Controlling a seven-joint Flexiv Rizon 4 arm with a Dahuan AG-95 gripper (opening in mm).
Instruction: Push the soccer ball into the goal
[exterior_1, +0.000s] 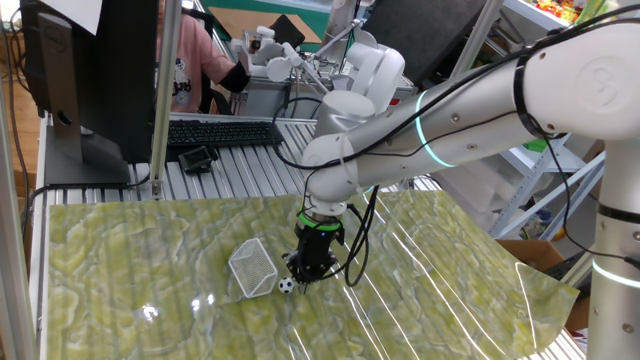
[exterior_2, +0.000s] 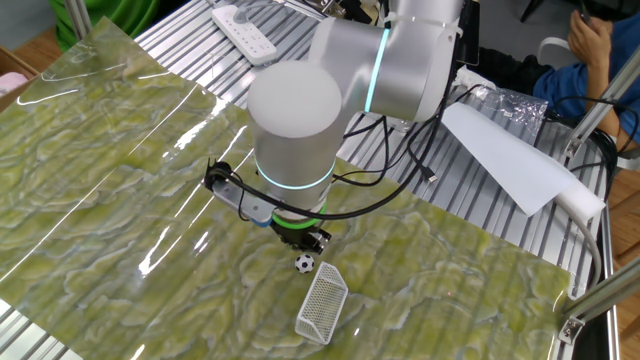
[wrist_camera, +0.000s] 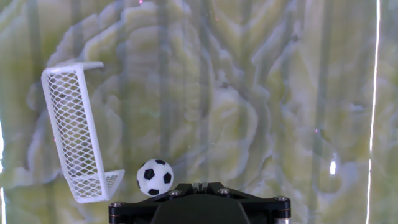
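Note:
The soccer ball (wrist_camera: 155, 177), tiny and white with black patches, rests on the green marbled mat just to the left of my shut gripper (wrist_camera: 199, 185). One fixed view has the ball (exterior_1: 287, 286) right by the gripper's tip (exterior_1: 305, 272). The goal (wrist_camera: 78, 140), a white mesh box, stands close to the ball's left, its near corner almost touching it. In the other fixed view the ball (exterior_2: 304, 263) lies between the gripper (exterior_2: 312, 243) and the goal (exterior_2: 323, 303).
The green marbled mat (exterior_1: 140, 270) covers the ribbed metal table. A keyboard (exterior_1: 222, 132) and monitor (exterior_1: 95, 75) stand behind the mat. A white sheet (exterior_2: 505, 160) and a power strip (exterior_2: 245, 32) lie beyond the mat's other edges.

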